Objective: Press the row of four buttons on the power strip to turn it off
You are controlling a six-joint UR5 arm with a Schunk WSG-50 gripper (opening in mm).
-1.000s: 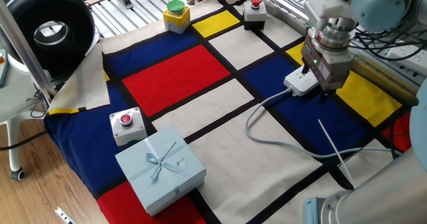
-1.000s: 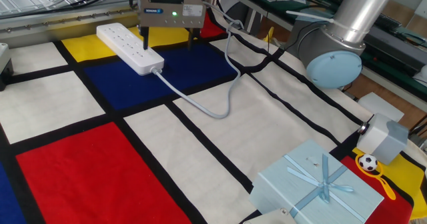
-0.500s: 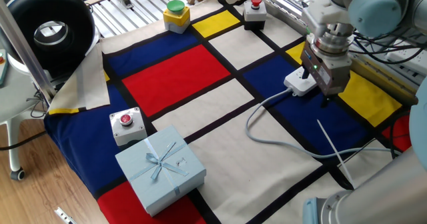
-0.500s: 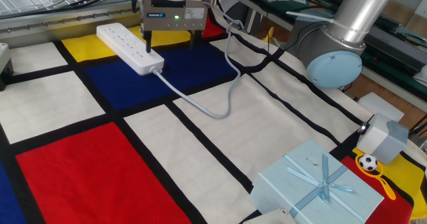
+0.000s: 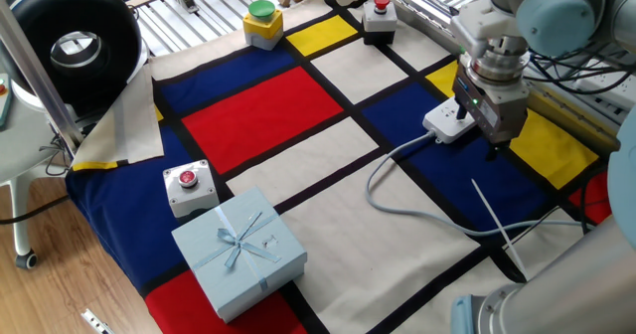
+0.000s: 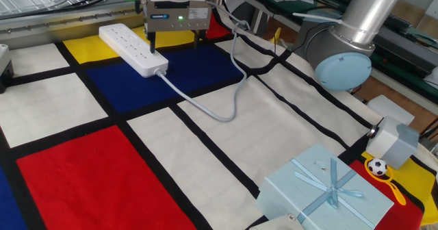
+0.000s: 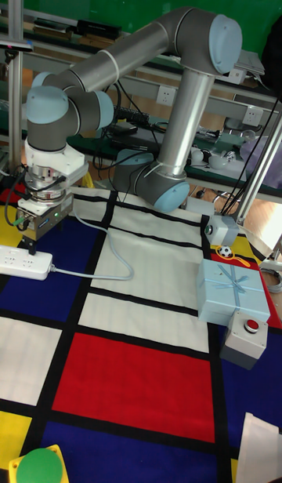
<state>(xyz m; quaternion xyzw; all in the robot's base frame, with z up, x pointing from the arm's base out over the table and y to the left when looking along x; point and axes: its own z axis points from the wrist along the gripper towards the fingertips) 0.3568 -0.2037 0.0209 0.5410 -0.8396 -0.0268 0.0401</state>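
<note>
The white power strip (image 6: 132,48) lies slanted across the yellow and blue patches, and its grey cable (image 6: 205,101) trails off its near end. The four buttons show only as tiny marks along its top face (image 6: 142,54). My gripper (image 6: 174,46) hangs over the strip's cable end, open with a wide gap. One of its fingers (image 6: 151,47) stands just at the strip's top face near that end; touching or not is unclear. The other finger is beside the strip over the cloth. The strip (image 5: 447,123) is partly hidden behind the gripper (image 5: 478,131). The strip (image 7: 23,259) also shows below the gripper (image 7: 33,243).
A pale blue gift box (image 5: 238,245) and a red button box (image 5: 187,183) sit at the near left. A green button on a yellow box (image 5: 262,18) and another red button box (image 5: 379,12) stand at the far edge. Metal rails (image 5: 556,100) run behind the strip.
My gripper has shifted slightly sideways over the strip's cable end, so a little more of the strip shows. The strip and cable have not moved.
</note>
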